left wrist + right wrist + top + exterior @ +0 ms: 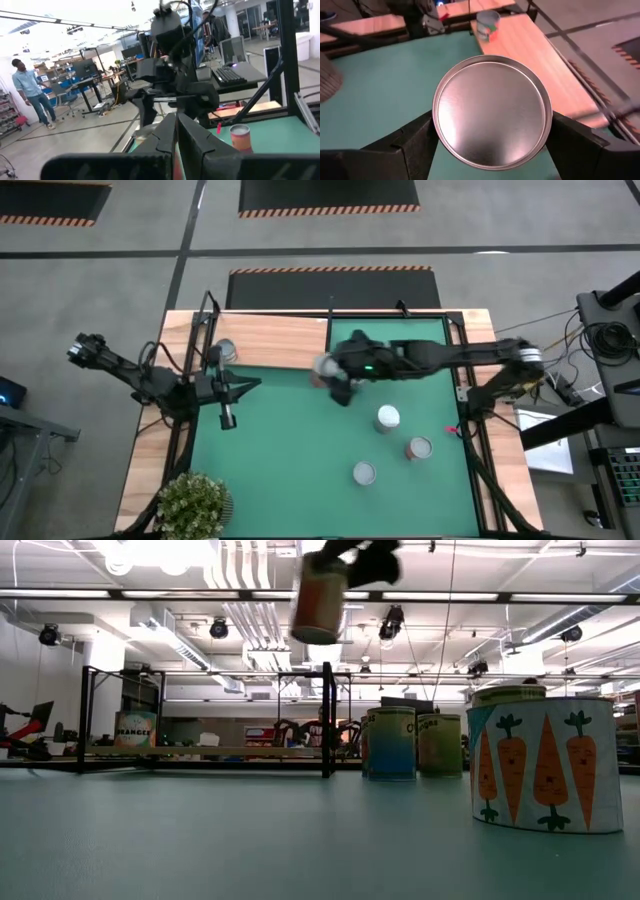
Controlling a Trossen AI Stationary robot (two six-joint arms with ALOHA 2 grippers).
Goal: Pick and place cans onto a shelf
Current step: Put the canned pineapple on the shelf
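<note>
Can (492,111) clamped between right gripper's (492,137) wide-spread fingers (412,142), seemingly aloft near shelf (540,55)

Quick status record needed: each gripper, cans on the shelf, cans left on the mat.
right gripper: spread around held can, lifted above the mat near the shelf's edge
left gripper: shut, empty, waiting over the mat's left side
shelf: one can standing on it, near its left end
mat: six cans standing, right of middle
plant: at the table's front left corner
</note>
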